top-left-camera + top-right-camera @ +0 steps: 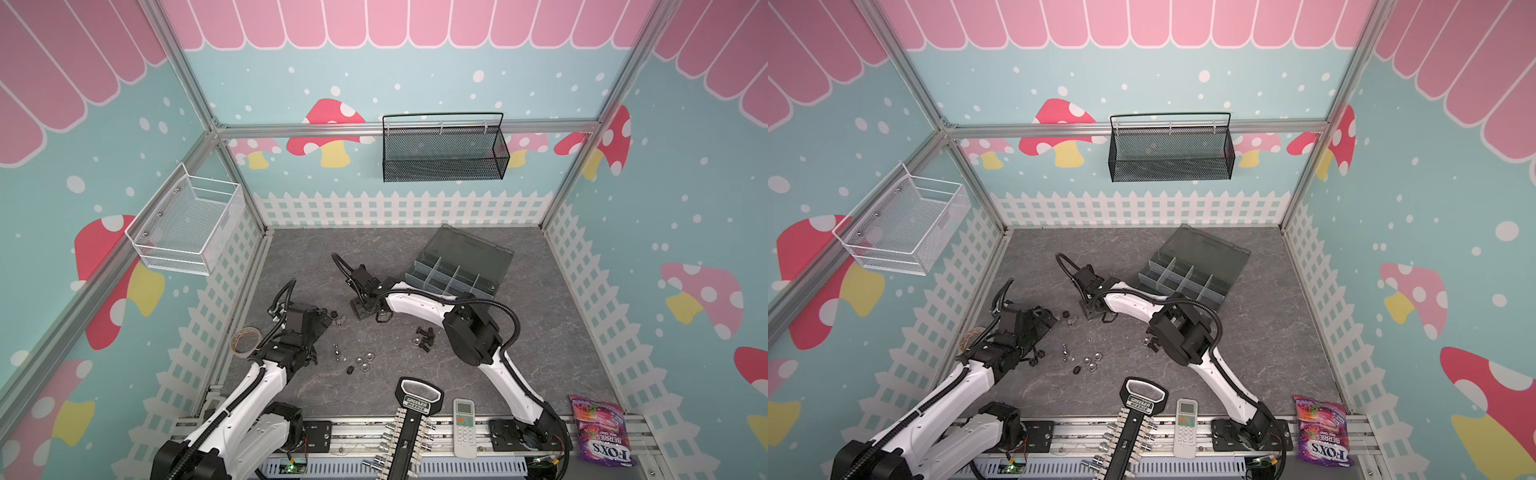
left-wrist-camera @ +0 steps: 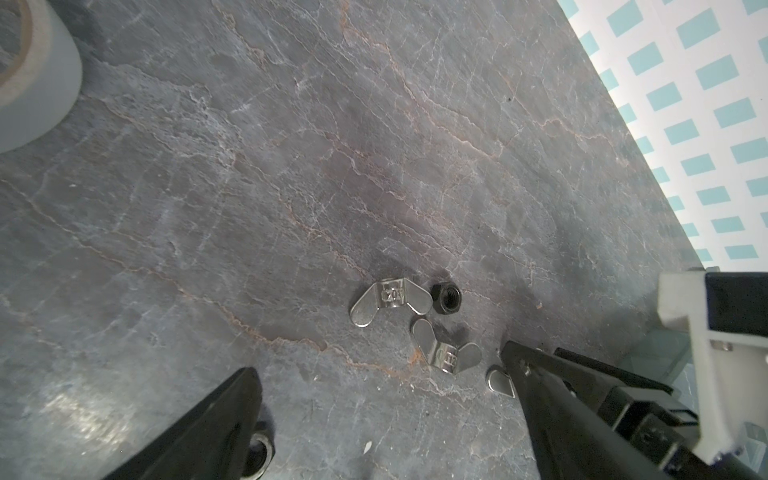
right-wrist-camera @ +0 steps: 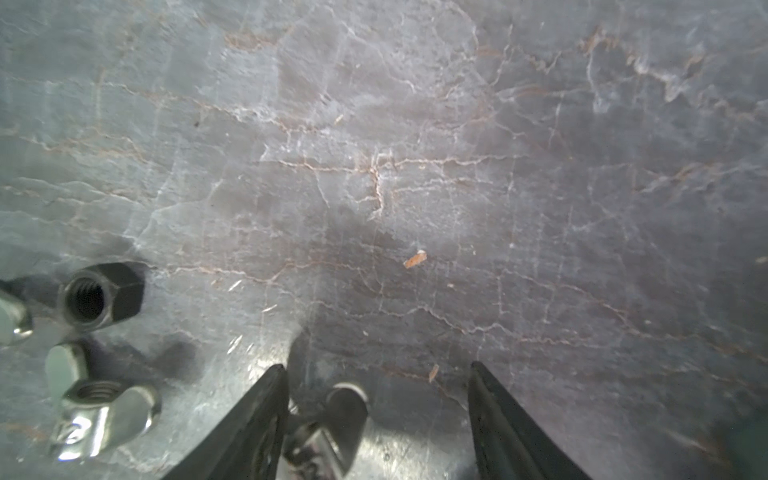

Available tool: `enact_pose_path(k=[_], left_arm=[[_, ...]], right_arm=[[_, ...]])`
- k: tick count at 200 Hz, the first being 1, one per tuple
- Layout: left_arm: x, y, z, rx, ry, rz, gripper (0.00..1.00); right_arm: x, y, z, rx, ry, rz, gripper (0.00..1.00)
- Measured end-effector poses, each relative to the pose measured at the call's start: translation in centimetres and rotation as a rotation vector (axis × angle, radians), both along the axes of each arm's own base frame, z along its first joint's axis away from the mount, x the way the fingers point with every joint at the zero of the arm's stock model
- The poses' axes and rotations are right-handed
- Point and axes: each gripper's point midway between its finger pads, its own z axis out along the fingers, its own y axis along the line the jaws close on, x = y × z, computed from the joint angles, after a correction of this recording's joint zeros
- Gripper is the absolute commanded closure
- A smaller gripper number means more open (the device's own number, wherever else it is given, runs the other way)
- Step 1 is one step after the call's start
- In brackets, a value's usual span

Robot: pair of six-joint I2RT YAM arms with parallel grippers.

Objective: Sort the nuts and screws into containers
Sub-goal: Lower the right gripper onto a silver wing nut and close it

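With my right gripper (image 3: 376, 365) standing open astride a wing nut (image 3: 332, 419), seemingly off-centre, I'd centre the jaws before closing.

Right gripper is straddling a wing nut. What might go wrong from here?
1. The wing nut lies beside one finger of the open right gripper, off centre. Closing may clip a wing and flick it away.
2. The open left gripper sits at the same cluster, so the arms may collide.
3. The black hex nut lies nearby and could get knocked.
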Motion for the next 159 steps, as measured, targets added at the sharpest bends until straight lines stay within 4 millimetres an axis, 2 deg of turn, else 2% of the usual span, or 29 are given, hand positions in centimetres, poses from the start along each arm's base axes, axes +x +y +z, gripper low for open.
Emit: enact_pose_path(k=[42,95,113,159], left_arm=[[0.0,0.0,0.0,0.0,0.0,0.0,0.0],[0.0,0.1,0.0,-0.001,0.0,0.004,0.0],[0.0,0.1,0.0,-0.004,0.0,0.004,0.0],[0.0,0.0,0.0,-0.008,0.001,0.004,0.0]], right_arm=[[-1.0,0.2,-0.1,-0.034,-0.011,0.02,0.36],[-2.0,0.6,-0.3,-0.029,-0.008,0.04,0.52],[-2.1,0.5,-0.3,-0.028,-0.009,0.041,0.61],[-2.2,0.7,-0.3,-0.022,-0.012,0.048,0.76]])
